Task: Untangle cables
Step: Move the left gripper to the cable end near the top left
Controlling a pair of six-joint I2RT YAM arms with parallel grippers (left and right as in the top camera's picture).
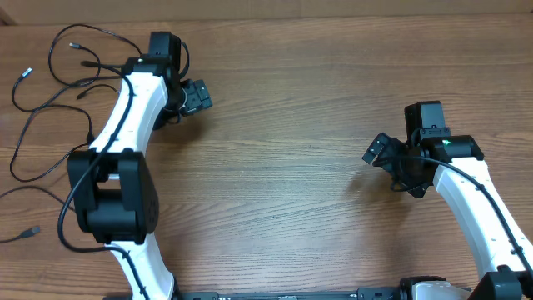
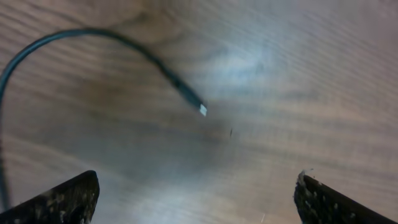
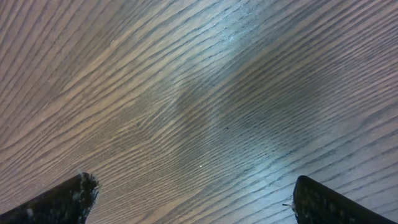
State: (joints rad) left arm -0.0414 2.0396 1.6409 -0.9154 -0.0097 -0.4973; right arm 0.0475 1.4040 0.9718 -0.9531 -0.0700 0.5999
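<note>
The left gripper [image 1: 196, 96] hangs over the wooden table [image 1: 283, 125] with its jaws spread wide and nothing between them. In the left wrist view the 2 dark fingers [image 2: 62, 200] stand far apart at the lower corners, on either side of bare wood. The cables [image 1: 83, 94] lie loose on the table to the left of the left gripper, on the other side of the white left arm [image 1: 133, 104]. They are several thin black cords in open, overlapping loops, running from well beyond that gripper back toward the robot's base. At least 4 plug ends show among them, 1 of them silvery [image 1: 25, 73]. How many cords there are, and where they cross, cannot be told. In the left wrist view, 1 cable [image 2: 124, 40] curves in from the left edge and ends in a small pale plug tip [image 2: 202, 110]. The tip lies ahead of the left gripper [image 2: 198, 180], apart from both fingers. The right gripper [image 1: 376, 150] sits well to the right of the left gripper, also released and empty. In its own view the right gripper [image 3: 194, 183] has only wood grain between its fingers [image 3: 62, 200].
</note>
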